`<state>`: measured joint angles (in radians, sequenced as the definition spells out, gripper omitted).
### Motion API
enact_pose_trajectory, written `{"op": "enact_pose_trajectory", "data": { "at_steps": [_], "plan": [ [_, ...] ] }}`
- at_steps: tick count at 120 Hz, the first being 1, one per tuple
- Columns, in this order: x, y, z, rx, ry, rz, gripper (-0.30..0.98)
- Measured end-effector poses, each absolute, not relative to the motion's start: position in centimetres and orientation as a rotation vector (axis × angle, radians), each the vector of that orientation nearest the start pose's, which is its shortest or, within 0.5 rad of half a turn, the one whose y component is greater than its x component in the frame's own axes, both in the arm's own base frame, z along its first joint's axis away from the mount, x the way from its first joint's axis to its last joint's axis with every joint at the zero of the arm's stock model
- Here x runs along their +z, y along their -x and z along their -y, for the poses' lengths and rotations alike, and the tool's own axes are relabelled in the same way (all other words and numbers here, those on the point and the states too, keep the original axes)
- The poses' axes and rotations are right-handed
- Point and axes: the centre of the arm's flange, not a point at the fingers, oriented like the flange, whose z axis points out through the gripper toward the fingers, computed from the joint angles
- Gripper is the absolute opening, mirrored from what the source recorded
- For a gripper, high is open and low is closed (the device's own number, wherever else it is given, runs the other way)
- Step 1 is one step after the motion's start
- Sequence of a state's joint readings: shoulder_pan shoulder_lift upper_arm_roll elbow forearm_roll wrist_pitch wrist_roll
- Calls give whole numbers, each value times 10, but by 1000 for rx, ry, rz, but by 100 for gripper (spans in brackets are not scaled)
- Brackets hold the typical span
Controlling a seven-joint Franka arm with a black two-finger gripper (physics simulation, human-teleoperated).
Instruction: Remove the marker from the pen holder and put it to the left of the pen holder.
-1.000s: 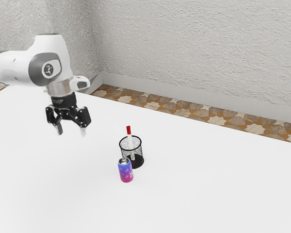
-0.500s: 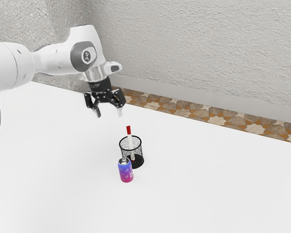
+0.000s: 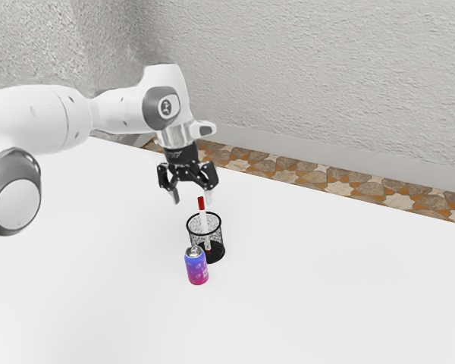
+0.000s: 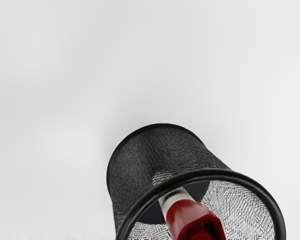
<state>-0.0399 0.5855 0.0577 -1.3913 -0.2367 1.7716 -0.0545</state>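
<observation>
The gripper point(image 3: 191, 199) is lower than 0.5 seconds ago and farther toward the exterior view's right, so the approach is well along. It now hangs just above the pen holder point(image 3: 216, 239), its 2 fingers spread wide with nothing gripped between them.

The marker point(image 3: 202, 203) stands inside the holder, red cap up and clear of the rim point(image 4: 210, 172), leaning slightly. In the exterior view the cap shows close by the finger on that view's right; whether they touch is hard to tell. The wrist view shows the cap and the holder's opening under the hand. The holder and the marker have not shifted, nor has the drink can point(image 3: 196, 267), upright on the near side of the holder. Whether can and holder touch is unclear.

For the task, this means the reach is nearly over but the taking out has not begun. The next move likely calls for centring the fingers around the cap, easing down, closing, then lifting straight up until the marker's lower end clears the rim. An off-centre descent could knock the cap or tip the light holder. The table point(image 3: 311, 288) awaits the marker at the holder's left.
</observation>
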Motion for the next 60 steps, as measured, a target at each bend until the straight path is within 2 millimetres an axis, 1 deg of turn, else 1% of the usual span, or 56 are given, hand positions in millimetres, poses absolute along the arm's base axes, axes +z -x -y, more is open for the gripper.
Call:
{"op": "enact_pose_trajectory", "data": {
  "at_steps": [13, 21, 34, 49, 60],
  "plan": [
    [349, -693, 15, 368, 3290, 214, 69],
    [346, -698, 18, 369, 3288, 202, 68],
    [349, -704, 25, 358, 3289, 169, 66],
    [350, -706, 26, 359, 3286, 161, 54],
    [346, -705, 26, 370, 3283, 159, 37]
  ]
}}
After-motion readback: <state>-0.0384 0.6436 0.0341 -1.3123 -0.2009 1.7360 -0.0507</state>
